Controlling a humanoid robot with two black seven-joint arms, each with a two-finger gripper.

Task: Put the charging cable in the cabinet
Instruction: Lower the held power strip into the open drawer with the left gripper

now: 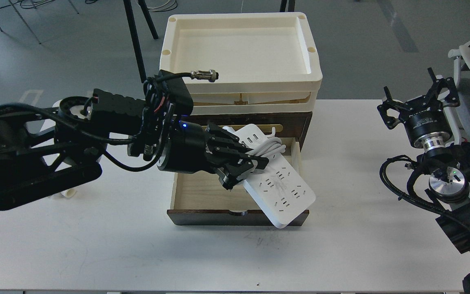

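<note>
My left gripper [246, 168] is shut on the charging cable, a flat white power strip with its white cord coiled around the middle. It holds the strip tilted over the right half of the open drawer of the dark brown cabinet [239, 217]. The strip's lower end reaches over the drawer's front right corner. The pale wood drawer floor [196, 194] shows to the left of the strip. The cabinet's white handle is mostly hidden behind the strip and arm. My right gripper [416, 98] is open and empty, above the back right of the table.
A cream plastic tray [239, 87] sits on top of the cabinet. My left arm [76, 143] covers the left part of the white table [137, 253] and hides the things there. Cables and my right arm's joints crowd the right edge.
</note>
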